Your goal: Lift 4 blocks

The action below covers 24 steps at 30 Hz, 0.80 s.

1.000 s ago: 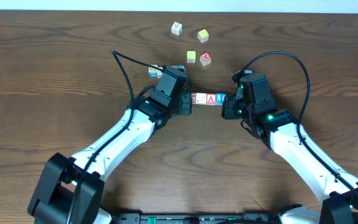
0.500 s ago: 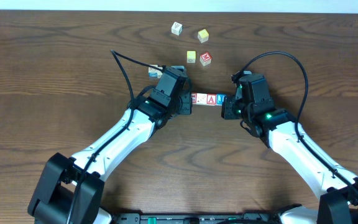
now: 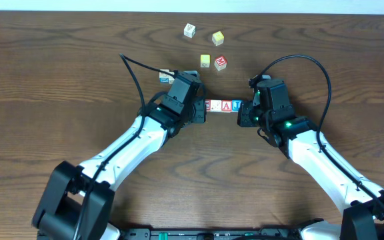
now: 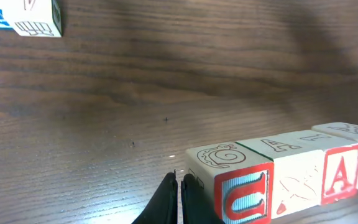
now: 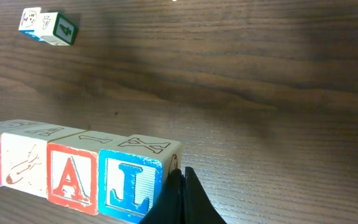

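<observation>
Both grippers were pinched shut, empty: left gripper (image 4: pixel 179 182) up against the red "C" block (image 4: pixel 244 198), right gripper (image 5: pixel 182 176) against the blue "J" block (image 5: pixel 129 186), four-block row (image 3: pixel 223 105) held above the table (image 3: pixel 59 80) between them. Uneven squeeze while lifting could've popped the middle ones out.

The left gripper (image 4: pixel 179 186), its fingers closed together, sits just beside the red "C" block (image 4: pixel 244 196) ending a row of four blocks (image 4: pixel 297 180) held above the table (image 4: pixel 135 93); a white cube (image 4: pixel 39 15) lies well apart.
</observation>
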### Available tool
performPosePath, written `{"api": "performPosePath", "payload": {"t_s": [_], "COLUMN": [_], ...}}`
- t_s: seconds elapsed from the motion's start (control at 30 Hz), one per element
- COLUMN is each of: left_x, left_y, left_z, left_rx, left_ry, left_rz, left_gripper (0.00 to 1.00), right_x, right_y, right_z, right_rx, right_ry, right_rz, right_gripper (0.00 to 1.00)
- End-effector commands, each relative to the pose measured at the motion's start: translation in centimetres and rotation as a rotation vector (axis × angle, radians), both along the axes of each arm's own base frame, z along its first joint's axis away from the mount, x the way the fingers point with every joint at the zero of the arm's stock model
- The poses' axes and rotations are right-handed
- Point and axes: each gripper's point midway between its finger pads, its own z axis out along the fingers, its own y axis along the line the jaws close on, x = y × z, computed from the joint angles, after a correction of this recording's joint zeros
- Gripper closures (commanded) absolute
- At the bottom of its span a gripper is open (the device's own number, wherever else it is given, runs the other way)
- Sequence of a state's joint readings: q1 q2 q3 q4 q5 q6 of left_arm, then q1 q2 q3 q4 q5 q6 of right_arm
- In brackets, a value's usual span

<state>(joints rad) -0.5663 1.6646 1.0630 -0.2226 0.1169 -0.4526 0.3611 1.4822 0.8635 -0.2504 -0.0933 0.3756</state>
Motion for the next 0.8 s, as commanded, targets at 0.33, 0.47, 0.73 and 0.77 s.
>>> {"api": "performPosePath", "payload": {"t_s": [0.33, 0.47, 0.73, 0.77], "left_x": [-2.1, -2.1, -2.1, -2.1], "left_y": [-5.9, -5.9, -5.9, -5.9], "left_z": [-0.1, -0.1, -0.3, -0.4], "left_rx": [-0.192, -0.191, -0.189, -0.189], "left_ry": [0.085, 0.084, 0.088, 0.088], "left_rz": [-0.162, -0.162, -0.162, -0.162], "left_gripper": [0.93, 0.93, 0.93, 0.93], "right_x": [-1.4, -1.6, -1.3, -1.3], "right_y": [4.8, 5.1, 5.5, 5.5], "right_z": [1.1, 0.3, 0.5, 0.5], "right_rx": [0.186, 0.195, 0.212, 0.212], "right_ry": [0.05, 0.076, 0.063, 0.063], "right_rz": [0.172, 0.184, 0.195, 0.195], "right_gripper": [0.99, 0.99, 0.99, 0.99]}}
